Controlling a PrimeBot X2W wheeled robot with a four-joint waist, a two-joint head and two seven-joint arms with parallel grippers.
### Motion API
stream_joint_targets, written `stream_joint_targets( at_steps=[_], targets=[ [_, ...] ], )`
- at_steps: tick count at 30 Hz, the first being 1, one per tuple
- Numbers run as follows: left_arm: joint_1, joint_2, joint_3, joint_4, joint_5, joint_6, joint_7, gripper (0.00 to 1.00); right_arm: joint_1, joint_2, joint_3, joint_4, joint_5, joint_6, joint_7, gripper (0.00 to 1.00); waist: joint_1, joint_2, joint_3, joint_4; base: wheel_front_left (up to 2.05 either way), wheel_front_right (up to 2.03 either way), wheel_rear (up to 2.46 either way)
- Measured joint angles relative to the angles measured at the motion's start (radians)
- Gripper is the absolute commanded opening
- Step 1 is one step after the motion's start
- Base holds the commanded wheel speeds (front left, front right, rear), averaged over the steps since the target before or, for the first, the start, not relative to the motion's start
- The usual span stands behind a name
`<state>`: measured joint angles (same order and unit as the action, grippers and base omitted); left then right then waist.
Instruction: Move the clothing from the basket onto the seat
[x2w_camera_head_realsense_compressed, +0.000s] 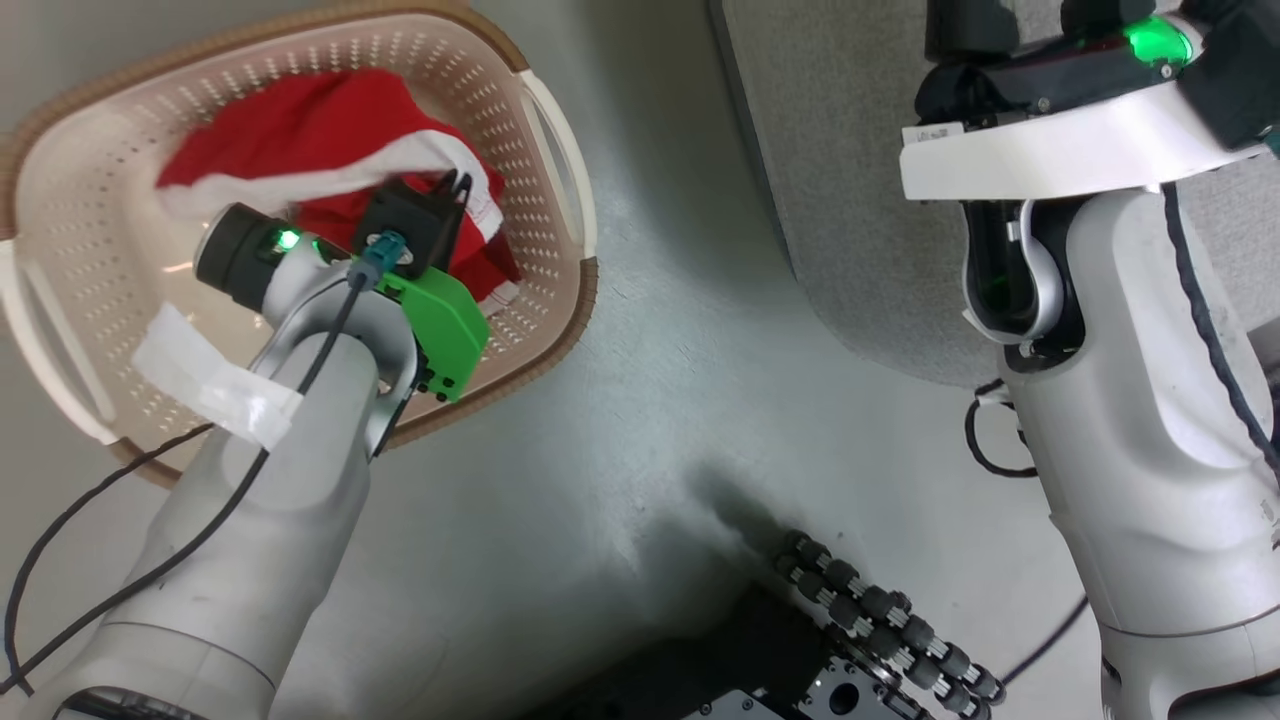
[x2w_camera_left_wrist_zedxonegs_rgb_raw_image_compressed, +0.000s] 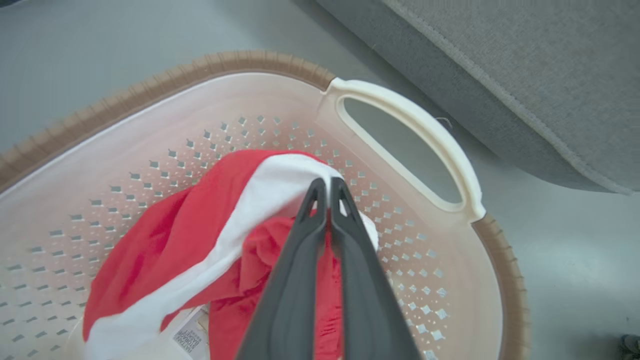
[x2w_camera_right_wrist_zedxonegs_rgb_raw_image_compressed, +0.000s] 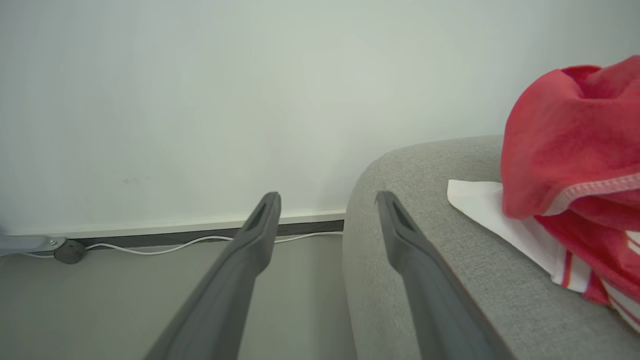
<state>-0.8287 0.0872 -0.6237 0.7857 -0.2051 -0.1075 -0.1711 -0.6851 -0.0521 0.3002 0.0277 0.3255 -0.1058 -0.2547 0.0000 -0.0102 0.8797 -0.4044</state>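
Jaws of the left gripper (x2w_camera_left_wrist_zedxonegs_rgb_raw_image_compressed: 328, 185) are pinched shut on the clothing's (x2w_camera_left_wrist_zedxonegs_rgb_raw_image_compressed: 165, 235) white band, down inside the basket (x2w_camera_left_wrist_zedxonegs_rgb_raw_image_compressed: 240, 60) at ten o'clock in the head view, set for lifting it out. Right gripper (x2w_camera_right_wrist_zedxonegs_rgb_raw_image_compressed: 327, 200) hangs open and empty beside the seat (x2w_camera_right_wrist_zedxonegs_rgb_raw_image_compressed: 480, 280) at one o'clock, where another red garment (x2w_camera_right_wrist_zedxonegs_rgb_raw_image_compressed: 565, 150) already lies.

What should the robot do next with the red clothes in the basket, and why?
Probably lift the left gripper straight up. Its fingers are shut on the white band of the red clothing, which lies inside the basket. Raising it would clear the rim before swinging to the seat, where another red garment already rests.
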Motion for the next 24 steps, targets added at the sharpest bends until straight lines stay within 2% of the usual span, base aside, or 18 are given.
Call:
stream_joint_targets(
  at_steps=[14,24],
  targets=[
    [0.004,-0.024,-0.026,-0.083,-0.010,-0.012,-0.068,0.00,0.065,-0.040,-0.058,0.060,-0.057,0.018,0.000,1.00,0.0000,0.0000,-0.169,0.092,0.00,0.00,0.00],
    [-0.004,-0.032,-0.043,-0.158,-0.009,-0.016,-0.077,0.00,0.134,-0.051,-0.069,0.104,-0.075,0.035,0.000,1.00,-0.0001,0.0000,-0.305,0.173,0.00,0.00,0.00]
  ],
)
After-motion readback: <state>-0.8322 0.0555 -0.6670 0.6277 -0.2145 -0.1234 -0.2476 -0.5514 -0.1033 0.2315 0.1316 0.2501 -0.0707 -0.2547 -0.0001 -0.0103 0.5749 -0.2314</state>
